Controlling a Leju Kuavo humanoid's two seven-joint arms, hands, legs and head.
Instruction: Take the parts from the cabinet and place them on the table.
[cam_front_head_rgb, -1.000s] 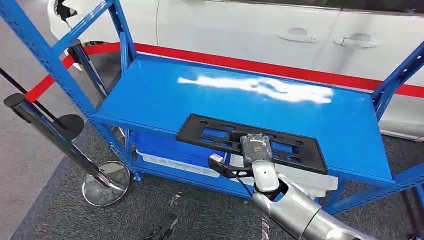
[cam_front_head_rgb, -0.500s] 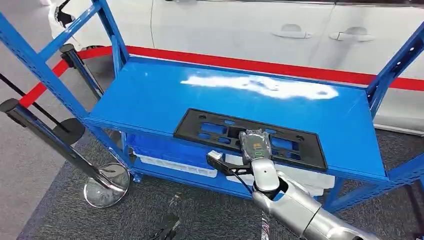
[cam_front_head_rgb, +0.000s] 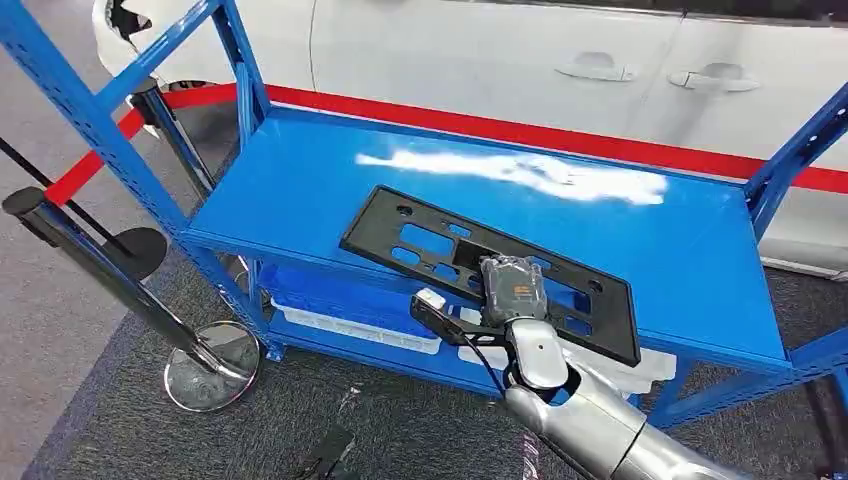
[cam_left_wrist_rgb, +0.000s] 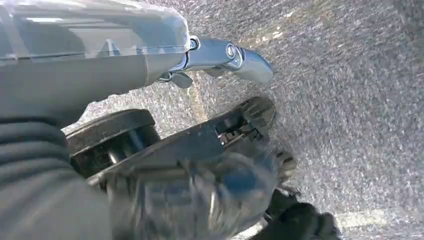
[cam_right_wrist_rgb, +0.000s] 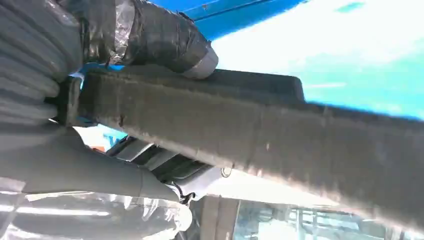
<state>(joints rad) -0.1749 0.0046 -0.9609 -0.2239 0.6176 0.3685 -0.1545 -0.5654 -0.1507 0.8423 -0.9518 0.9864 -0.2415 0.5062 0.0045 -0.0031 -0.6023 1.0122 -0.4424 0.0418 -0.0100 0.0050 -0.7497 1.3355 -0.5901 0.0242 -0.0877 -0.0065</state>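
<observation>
Right hand (cam_front_head_rgb: 512, 288) grips black frame (cam_front_head_rgb: 420, 235) (tilted) above blue shelf (cam_front_head_rgb: 320, 180).

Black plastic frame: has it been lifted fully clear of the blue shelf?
Yes. The black plastic frame is held tilted above the blue shelf, the right robot hand gripping its near edge.
</observation>
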